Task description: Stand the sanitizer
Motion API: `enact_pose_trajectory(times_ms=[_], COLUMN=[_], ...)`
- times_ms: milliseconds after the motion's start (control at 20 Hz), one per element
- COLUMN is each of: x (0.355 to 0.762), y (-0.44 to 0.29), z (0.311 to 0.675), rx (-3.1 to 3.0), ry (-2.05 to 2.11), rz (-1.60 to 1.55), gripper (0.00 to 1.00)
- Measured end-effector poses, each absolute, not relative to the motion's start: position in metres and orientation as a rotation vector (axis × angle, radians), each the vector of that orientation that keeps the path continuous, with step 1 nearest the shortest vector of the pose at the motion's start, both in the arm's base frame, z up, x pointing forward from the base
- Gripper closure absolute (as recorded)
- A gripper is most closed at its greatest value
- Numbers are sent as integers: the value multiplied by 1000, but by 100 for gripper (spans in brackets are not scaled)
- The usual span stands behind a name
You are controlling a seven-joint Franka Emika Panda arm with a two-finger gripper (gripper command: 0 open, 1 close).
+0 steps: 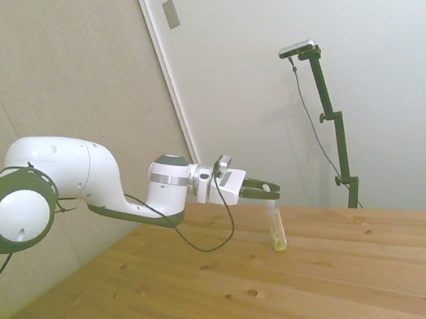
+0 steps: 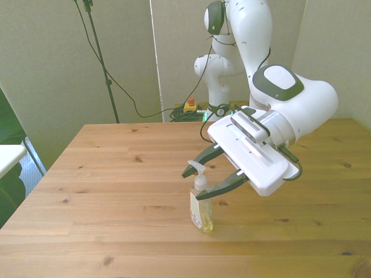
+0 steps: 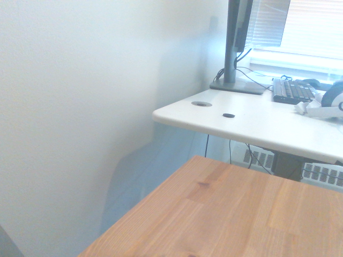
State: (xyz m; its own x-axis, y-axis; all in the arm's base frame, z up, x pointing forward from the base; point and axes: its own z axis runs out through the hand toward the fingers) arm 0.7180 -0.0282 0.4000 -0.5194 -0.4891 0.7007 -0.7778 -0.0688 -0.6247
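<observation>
Sanitizer upright on the wooden desk, toward the near edge in the front view, pale liquid low in the bottle. Hand tilted above it, fingers spread, straddling the white pump top without gripping

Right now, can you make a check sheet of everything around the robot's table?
Surface: wooden table, bare boards.
Job's things: sanitizer upright on its base, pump top up.
Clutter: nothing seen on the table.
Grippers: gripper open, fingers on either side of the pump top, not squeezing it.
Cables: black cable loops under the wrist.
Surroundings: white desk with keyboard beyond the table.
</observation>
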Motion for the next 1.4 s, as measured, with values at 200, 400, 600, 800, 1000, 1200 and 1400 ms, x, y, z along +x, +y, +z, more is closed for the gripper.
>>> enact_pose_trajectory(times_ms=[200,400,600,800,1000,1200,1400], x=[718,715,708,684,653,612,568], y=[-29,-27,-16,-5,7,24,29], z=[398,390,394,418,433,449,458], rx=[1380,1398,1444,1490,1656,1919,2155], ry=[-1948,-1947,-1968,-2015,-2095,-2106,-2039], rz=[1616,1603,1598,1592,1527,1382,1191], gripper=[0,0,0,0,0,0,0])
